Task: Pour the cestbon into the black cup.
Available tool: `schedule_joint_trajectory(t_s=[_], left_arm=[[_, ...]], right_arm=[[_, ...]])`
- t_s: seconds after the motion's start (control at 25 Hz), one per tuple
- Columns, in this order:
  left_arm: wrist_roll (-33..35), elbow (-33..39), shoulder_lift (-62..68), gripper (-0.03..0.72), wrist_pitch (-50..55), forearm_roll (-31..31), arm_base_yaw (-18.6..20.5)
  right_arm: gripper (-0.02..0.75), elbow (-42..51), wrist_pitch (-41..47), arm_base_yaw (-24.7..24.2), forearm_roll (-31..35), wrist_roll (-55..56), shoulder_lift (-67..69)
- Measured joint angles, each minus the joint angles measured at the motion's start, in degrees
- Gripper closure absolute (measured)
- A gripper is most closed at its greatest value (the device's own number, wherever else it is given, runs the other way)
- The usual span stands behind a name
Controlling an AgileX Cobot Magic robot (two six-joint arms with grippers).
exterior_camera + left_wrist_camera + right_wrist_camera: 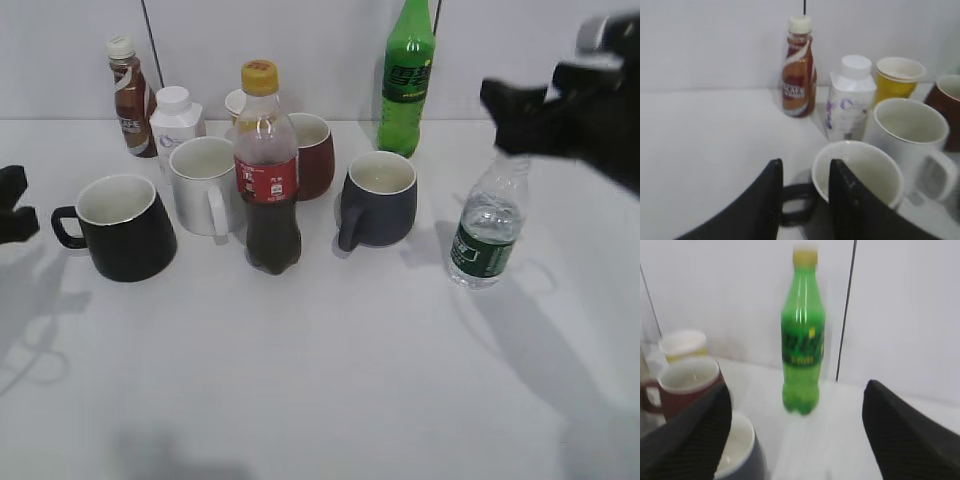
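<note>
The cestbon (487, 226), a small clear bottle with a dark green label and no cap, stands upright at the right of the table. The black cup (120, 226) stands at the left, white inside, with its handle pointing left. It also shows in the left wrist view (860, 172). My left gripper (14, 205) is open at the far left edge, just left of the cup's handle. In the left wrist view its fingers (805, 172) frame the handle without touching it. My right gripper (510, 120) is open and empty, above the cestbon and nearer the camera. The right wrist view (797, 390) does not show the cestbon.
Between the cup and the cestbon stand a white mug (205, 185), a red-labelled cola bottle (267, 170), a dark red mug (315, 155) and a grey-blue mug (380, 200). A tall green soda bottle (408, 80), a brown drink bottle (128, 95) and a white bottle (176, 120) stand at the back.
</note>
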Motion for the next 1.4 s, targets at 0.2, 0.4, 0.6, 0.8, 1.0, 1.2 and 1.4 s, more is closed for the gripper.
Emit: schedule_joint_trajectory(t_s=[0.2,0.4,0.6,0.8,1.0,1.2,1.4], left_arm=[[-0.26,-9.28,-16.62,0.356,37.06,-0.44,0.0],[-0.26,-17.82,-32.03,0.252,61.7,-0.01,-0.05],[-0.41,-21.4,-46.34,0.244,78.29,0.9,-0.05],[-2.46,-21.71,-56.57,0.259,96.32,5.6,-0.05],[-5.96,-21.41,-64.99,0.279,107.14,11.4,-0.05],[-6.32,-14.93,-72.05,0.279,106.59,12.66,-0.05],[-6.4,-14.45,-74.05,0.279,106.01,12.8,-0.05]], right_arm=[[0.111,-5.26,20.92,0.0,-3.73,-0.19,-14.82],[0.113,-7.45,44.84,0.0,-5.98,-0.33,-29.51],[0.136,-7.52,70.7,0.0,-5.44,-0.33,-45.79],[0.139,-7.56,98.47,0.0,-4.87,-0.14,-61.07],[0.141,-6.58,110.87,0.0,-4.65,0.56,-73.8],[0.141,0.4,109.67,0.0,-4.61,0.8,-80.05],[0.143,1.74,107.23,0.0,-5.18,1.36,-79.96]])
